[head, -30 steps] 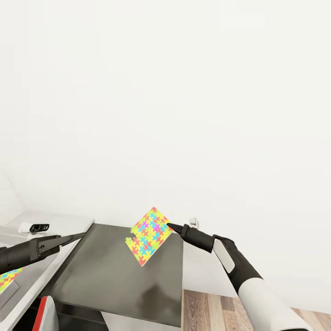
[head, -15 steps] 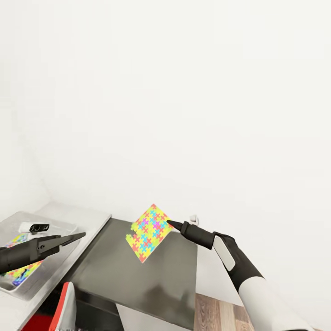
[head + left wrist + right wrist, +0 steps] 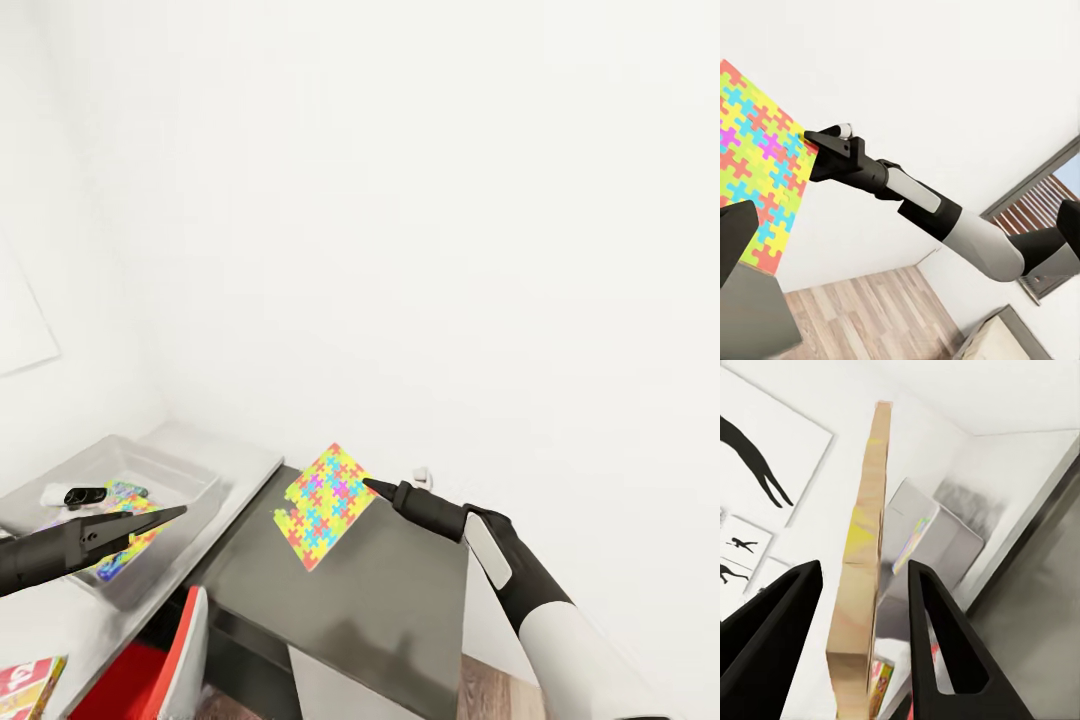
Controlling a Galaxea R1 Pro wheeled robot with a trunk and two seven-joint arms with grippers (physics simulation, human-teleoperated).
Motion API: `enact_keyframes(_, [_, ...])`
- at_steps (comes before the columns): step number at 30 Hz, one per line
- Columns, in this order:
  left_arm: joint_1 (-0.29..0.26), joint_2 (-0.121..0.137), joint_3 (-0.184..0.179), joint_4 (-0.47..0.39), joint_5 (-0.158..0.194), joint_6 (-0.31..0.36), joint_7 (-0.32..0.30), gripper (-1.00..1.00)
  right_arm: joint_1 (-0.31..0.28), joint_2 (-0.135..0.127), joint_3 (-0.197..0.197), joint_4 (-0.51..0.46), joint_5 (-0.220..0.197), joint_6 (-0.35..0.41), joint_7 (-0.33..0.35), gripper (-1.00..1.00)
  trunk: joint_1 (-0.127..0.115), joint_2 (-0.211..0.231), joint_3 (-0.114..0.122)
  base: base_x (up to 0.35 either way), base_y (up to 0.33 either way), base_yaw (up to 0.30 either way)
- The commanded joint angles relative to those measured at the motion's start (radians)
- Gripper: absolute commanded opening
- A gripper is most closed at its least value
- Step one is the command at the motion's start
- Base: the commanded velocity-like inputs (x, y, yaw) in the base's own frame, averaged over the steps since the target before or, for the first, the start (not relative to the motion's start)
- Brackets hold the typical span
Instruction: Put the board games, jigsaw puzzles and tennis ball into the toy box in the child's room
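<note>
Right gripper (image 3: 372,488): my fingers pinch the corner of a thin multicoloured jigsaw puzzle square (image 3: 327,507), held tilted in the air above the dark-grey counter (image 3: 380,600).
Left gripper (image 3: 170,514): I see it pointing toward the counter, over the near wall of the tray; jaws spread wide open, gripping nothing.
Red and grey chair (image 3: 165,672): below the desk edge.
Printed game box (image 3: 28,685): lying on the light-grey desk (image 3: 60,640).
Shallow grey toy box (image 3: 190,480): on the desk by the wall, a second multicoloured puzzle (image 3: 128,520) lying inside.
</note>
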Motion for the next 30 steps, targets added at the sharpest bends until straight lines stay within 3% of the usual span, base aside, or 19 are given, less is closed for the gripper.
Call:
enact_keyframes(1, [-0.001,0.0,0.0,0.0,-0.001,0.011,-0.004,1.0,-0.001,0.0,0.001,0.0,-0.008,0.007,-0.001,-1.0,0.001,-0.002,-0.002,0.0,0.0,0.284])
enact_keyframes(15, [-0.001,0.002,0.002,0.0,-0.001,0.011,-0.004,1.0,-0.001,0.01,0.004,-0.056,-0.022,0.024,0.005,-1.0,0.001,-0.002,-0.002,0.0,0.0,0.286])
enact_keyframes(21, [-0.001,0.002,0.008,0.0,-0.001,0.011,-0.004,1.0,-0.02,0.027,0.002,-0.074,-0.021,0.115,-0.006,-1.0,0.001,-0.002,-0.002,0.0,0.0,0.29])
enact_keyframes(24, [-0.001,0.002,0.007,0.0,-0.001,0.011,-0.004,1.0,-0.058,0.033,0.001,-0.101,-0.021,0.158,-0.031,-1.0,0.001,-0.002,-0.002,0.0,0.0,0.29])
enact_keyframes(30, [-0.001,0.002,0.009,0.0,-0.001,0.011,-0.004,1.0,-0.142,0.061,-0.001,-0.118,-0.025,0.237,-0.157,-1.0,0.001,-0.002,-0.002,0.0,0.0,0.291])
